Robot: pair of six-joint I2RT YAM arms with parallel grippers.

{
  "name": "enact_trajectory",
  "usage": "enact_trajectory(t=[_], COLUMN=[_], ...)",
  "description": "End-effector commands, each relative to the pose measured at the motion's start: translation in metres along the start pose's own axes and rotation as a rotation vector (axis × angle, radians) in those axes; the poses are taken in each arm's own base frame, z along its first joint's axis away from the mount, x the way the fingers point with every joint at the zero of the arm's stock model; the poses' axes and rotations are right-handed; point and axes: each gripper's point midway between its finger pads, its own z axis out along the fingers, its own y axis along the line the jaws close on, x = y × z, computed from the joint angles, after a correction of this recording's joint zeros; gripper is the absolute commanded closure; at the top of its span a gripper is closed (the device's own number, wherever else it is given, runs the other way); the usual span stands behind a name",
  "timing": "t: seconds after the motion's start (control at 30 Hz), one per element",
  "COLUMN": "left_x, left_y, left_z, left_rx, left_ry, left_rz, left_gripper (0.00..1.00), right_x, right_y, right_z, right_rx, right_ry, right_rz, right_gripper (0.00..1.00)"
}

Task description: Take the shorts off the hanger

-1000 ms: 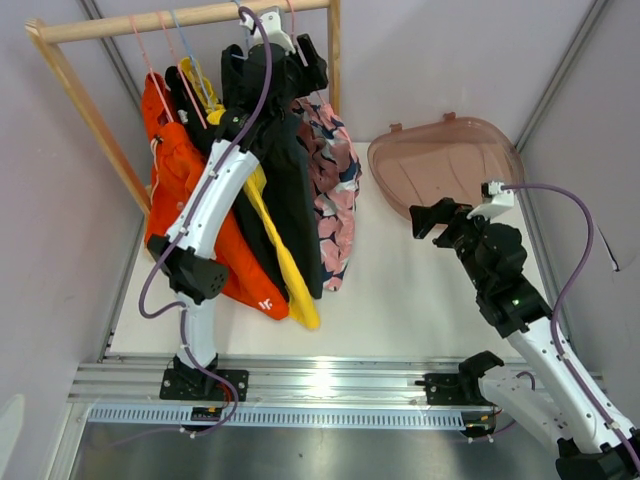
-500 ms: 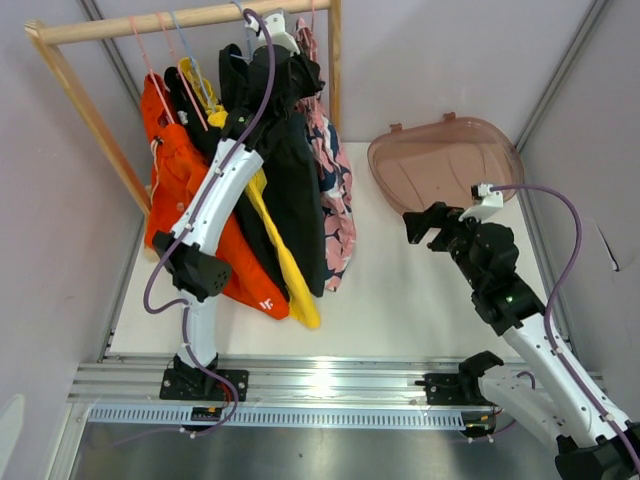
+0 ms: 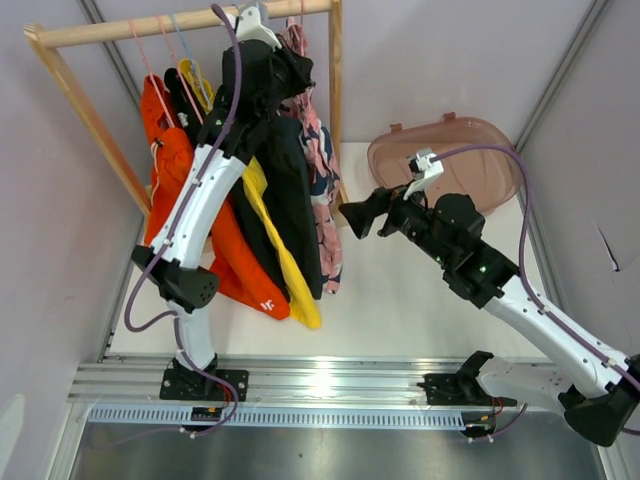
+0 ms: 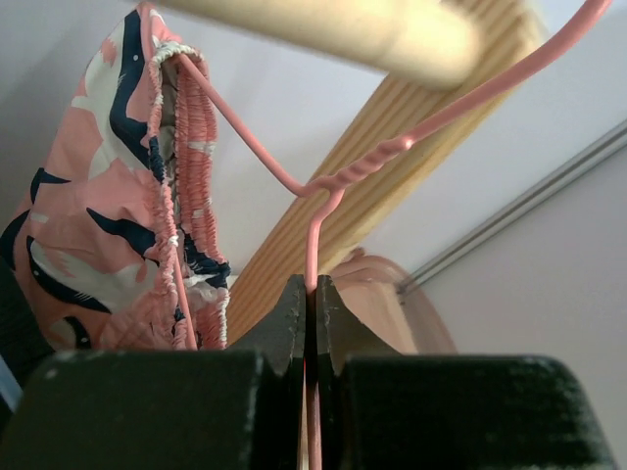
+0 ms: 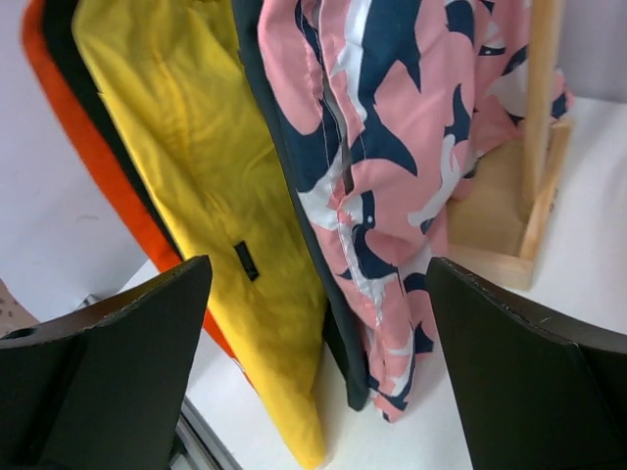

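Observation:
Pink floral shorts (image 3: 318, 165) hang at the right end of a wooden rack on a thin pink wire hanger (image 4: 328, 181). High under the rod (image 4: 333, 29), my left gripper (image 4: 312, 294) is shut on the hanger's vertical wire; the elastic waistband of the floral shorts (image 4: 108, 235) hangs to its left. In the top view that left gripper (image 3: 298, 62) sits among the garment tops. My right gripper (image 3: 352, 218) is open, level with the lower part of the floral shorts (image 5: 392, 147) and apart from them. In the wrist view the right gripper (image 5: 318, 269) frames their hem.
Orange shorts (image 3: 165, 190), yellow shorts (image 3: 275, 230) and black shorts (image 3: 292, 190) hang on the same rack to the left. The rack's wooden post (image 5: 542, 98) stands just right of the floral shorts. A brownish translucent tub (image 3: 455, 155) lies at the back right.
My left gripper closed on the pink hanger wire and rose slightly along the rod. The right arm swung left from near the tub toward the hanging shorts, still open.

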Motion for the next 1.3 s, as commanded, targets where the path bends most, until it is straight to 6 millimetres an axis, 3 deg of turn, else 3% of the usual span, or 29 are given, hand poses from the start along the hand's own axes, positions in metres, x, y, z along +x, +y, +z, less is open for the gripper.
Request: enact_trajectory(t=[0.0,0.23,0.33,0.37,0.43,0.53,0.67,0.73,0.83,0.87,0.93,0.97,1.0,1.03,1.1,1.13,1.27], left_x=[-0.072,-0.082,-0.081,-0.071,-0.078,-0.063,-0.063,-0.061,-0.069,-0.071,-0.074,-0.077,-0.078,-0.082,-0.087,-0.094,-0.113], left_y=[-0.047,-0.058,-0.064,-0.062,-0.069,-0.068,-0.073,-0.072,-0.073,-0.073,-0.071,-0.071,-0.070,-0.069,-0.066,-0.066,-0.059], left_z=[-0.051,-0.063,-0.071,-0.068,-0.082,-0.090,-0.109,-0.113,-0.123,-0.127,-0.128,-0.130,-0.130,-0.132,-0.131,-0.132,-0.126], left_rx=[0.148,0.184,0.201,0.193,0.209,0.201,0.219,0.220,0.223,0.225,0.219,0.218,0.215,0.205,0.189,0.185,0.132], left_ry=[-0.142,-0.149,-0.139,-0.118,-0.132,-0.098,-0.097,-0.096,-0.110,-0.116,-0.126,-0.132,-0.136,-0.154,-0.173,-0.193,-0.257], left_rz=[-0.075,-0.101,-0.113,-0.109,-0.117,-0.120,-0.142,-0.144,-0.147,-0.143,-0.131,-0.128,-0.121,-0.107,-0.092,-0.071,-0.028], left_gripper=[1.00,1.00,1.00,1.00,1.00,1.00,1.00,1.00,1.00,1.00,1.00,1.00,1.00,1.00,1.00,1.00,1.00], right_x=[-0.032,-0.020,-0.015,-0.017,-0.015,-0.019,-0.024,-0.021,-0.013,-0.009,0.003,0.011,0.003,0.019,0.019,0.031,0.060], right_y=[0.019,0.037,0.040,0.042,0.039,0.038,0.039,0.040,0.045,0.048,0.053,0.057,0.056,0.062,0.068,0.080,0.099], right_z=[0.008,0.022,0.030,0.033,0.041,0.053,0.070,0.076,0.076,0.075,0.069,0.061,0.056,0.049,0.030,0.020,-0.022], right_rx=[-0.011,-0.034,-0.034,-0.036,-0.016,-0.001,0.007,0.007,-0.018,-0.029,-0.040,-0.036,-0.028,-0.039,-0.034,-0.058,-0.067], right_ry=[-0.090,-0.082,-0.081,-0.093,-0.097,-0.117,-0.145,-0.144,-0.128,-0.119,-0.091,-0.078,-0.097,-0.065,-0.075,-0.042,0.008], right_rz=[-0.040,-0.032,-0.031,-0.035,-0.045,-0.065,-0.074,-0.063,-0.049,-0.048,-0.039,-0.029,-0.025,-0.019,0.002,0.004,0.006], right_gripper=[0.01,0.01,0.01,0.01,0.01,0.01,0.01,0.09,0.45,0.72,0.97,1.00,1.00,1.00,1.00,1.00,1.00])
